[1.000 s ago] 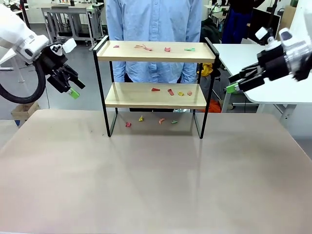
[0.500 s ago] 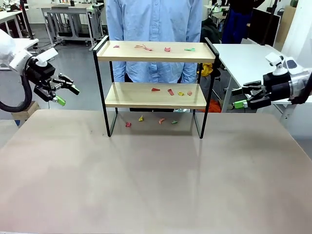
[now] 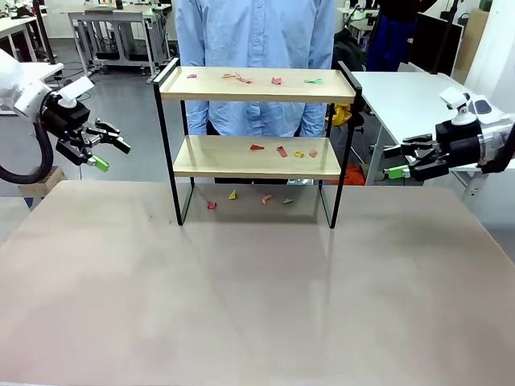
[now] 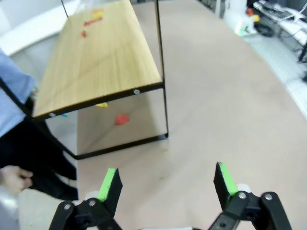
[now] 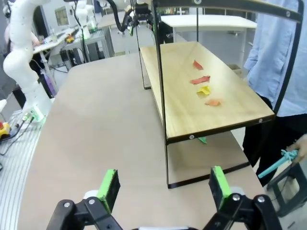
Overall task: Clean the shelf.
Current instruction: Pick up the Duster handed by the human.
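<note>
The shelf [image 3: 217,154], two light wooden boards in a thin black frame, stood at upper centre of the front view, on the far part of the table [image 3: 257,289]. Coloured scraps [image 3: 257,147] lay on both boards and on the table beneath. A person [image 3: 253,32] in a blue shirt stood directly behind it. The left gripper [image 3: 111,155], at mid-left, and the right gripper [image 3: 396,159], at mid-right, were spread and empty, well apart from the shelf.

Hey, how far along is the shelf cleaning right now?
Nothing looks done: coloured scraps lie on the shelf, top board and lower board, and on the table beneath. Nothing is in hand; both arms' jaws stand open and empty out at the sides. All the clearing is left.
</note>
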Controlling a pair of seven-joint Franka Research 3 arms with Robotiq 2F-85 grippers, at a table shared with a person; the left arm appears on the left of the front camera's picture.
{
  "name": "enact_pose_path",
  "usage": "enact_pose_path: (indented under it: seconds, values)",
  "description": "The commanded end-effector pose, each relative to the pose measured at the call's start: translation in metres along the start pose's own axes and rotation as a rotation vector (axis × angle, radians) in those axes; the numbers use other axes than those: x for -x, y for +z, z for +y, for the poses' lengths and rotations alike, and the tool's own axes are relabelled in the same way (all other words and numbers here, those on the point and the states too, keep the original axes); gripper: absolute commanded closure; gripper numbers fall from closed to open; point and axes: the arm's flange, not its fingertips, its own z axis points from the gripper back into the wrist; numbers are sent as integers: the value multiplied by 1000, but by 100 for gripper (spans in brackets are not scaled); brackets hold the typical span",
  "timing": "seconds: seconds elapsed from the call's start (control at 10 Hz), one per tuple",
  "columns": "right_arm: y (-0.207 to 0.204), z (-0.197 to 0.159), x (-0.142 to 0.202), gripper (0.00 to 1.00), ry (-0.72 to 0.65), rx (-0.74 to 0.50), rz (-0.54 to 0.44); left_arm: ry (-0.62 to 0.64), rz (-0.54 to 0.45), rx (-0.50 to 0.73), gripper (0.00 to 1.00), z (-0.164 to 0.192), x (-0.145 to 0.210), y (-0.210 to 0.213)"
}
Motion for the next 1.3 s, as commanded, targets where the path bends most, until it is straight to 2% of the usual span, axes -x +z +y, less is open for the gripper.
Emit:
enact_pose_path:
  seconds: [0.0, 0.2, 0.4, 0.6, 0.8, 1.2]
  values:
    - [-1, -30, 33, 0, -61, 8, -108, -36, -210, -83, 0, 4, 30, 5]
    - [3, -39, 60, 0, -55, 53, -206, -58, -396, -173, 0, -10, 49, 15]
    - [7, -47, 80, 0, -48, 78, -278, -17, -486, -229, 0, -16, 67, 23]
    - [11, -58, 95, 0, -39, 101, -366, 11, -534, -248, 0, -19, 82, 27]
    - [22, -70, 99, 0, -11, 126, -412, 40, -563, -228, 0, -22, 94, 27]
    - [29, -104, 100, 0, 54, 33, -448, 63, -614, -190, 0, -30, 111, 29]
